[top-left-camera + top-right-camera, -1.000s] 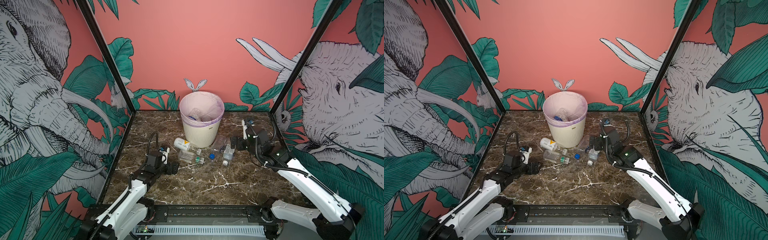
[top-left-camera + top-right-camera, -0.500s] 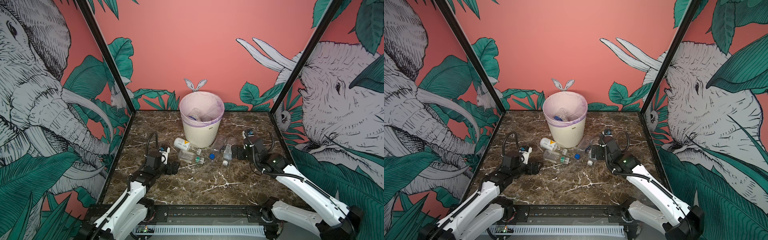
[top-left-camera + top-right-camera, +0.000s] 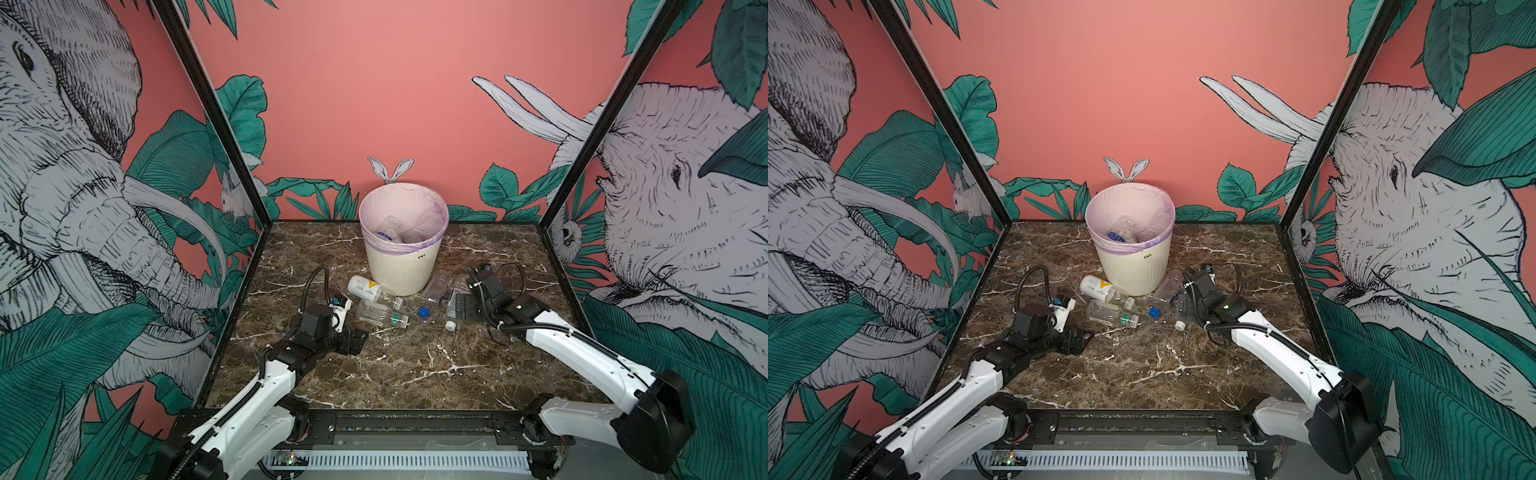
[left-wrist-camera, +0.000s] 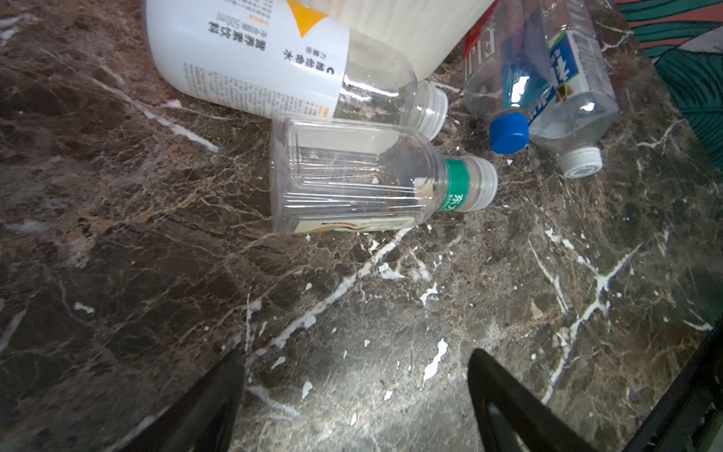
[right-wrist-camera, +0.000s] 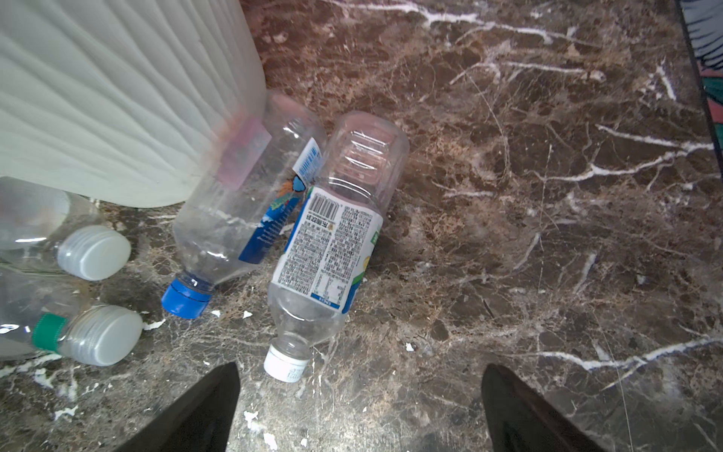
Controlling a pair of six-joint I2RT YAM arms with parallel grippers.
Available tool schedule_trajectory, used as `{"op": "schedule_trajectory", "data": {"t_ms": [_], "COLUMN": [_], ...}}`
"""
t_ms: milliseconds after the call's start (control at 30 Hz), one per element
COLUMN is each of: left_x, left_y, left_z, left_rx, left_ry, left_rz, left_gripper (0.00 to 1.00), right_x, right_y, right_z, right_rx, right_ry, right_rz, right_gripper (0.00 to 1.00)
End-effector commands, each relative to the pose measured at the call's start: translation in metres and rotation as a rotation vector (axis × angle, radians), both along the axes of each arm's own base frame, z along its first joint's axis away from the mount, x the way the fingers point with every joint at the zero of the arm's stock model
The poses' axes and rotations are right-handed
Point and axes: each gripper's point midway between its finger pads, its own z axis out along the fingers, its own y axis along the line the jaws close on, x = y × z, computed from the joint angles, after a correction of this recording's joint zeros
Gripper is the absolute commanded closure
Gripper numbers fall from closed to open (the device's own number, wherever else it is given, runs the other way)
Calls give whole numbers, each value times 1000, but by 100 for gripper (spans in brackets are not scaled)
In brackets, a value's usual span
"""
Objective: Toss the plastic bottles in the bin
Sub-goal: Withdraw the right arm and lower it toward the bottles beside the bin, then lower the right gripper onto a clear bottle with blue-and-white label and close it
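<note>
Plastic bottles (image 3: 390,227) lie inside the bin (image 3: 399,270) and beside it; left claw (image 4: 354,354), right claw (image 5: 360,367) gape apart.

Counter (image 3: 415,374): dark brown marble with white veins is lying flat, filling the booth's floor.
Back wall (image 3: 374,83): plain salmon pink is standing behind the counter, with green leaves painted along its foot.
Rabbit ears (image 3: 390,170): a painted white pair is poking up at the middle of the back wall's foot.
Left wall (image 3: 62,187): a line-drawn grey elephant is showing its tusk among green leaves.
Right wall (image 3: 685,208): another drawn animal is pointing its horns toward the back wall.
Posts (image 3: 208,112): two black bars are rising from the counter's rear corners.
Black rail (image 3: 399,426): running along the counter's near edge.
Slotted strip (image 3: 415,460): white, lying just below the rail.
</note>
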Motion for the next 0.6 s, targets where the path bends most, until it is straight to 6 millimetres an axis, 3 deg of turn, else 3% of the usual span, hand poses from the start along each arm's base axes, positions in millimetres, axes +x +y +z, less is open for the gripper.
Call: {"op": "schedule_trajectory", "data": {"t_ms": [0, 567], "left_x": [3, 1], "left_y": [-3, 2], "left_z": [8, 14], "left_rx": [25, 69], "left_ry": [-59, -133], "left_rz": [-17, 12], "left_gripper": [9, 9], "right_x": [13, 52], "right_y": [4, 4], "right_z": [4, -40], "right_rx": [47, 90], "right_ry": [-1, 176], "right_rz": [-41, -125], "right_gripper": [1, 1]}}
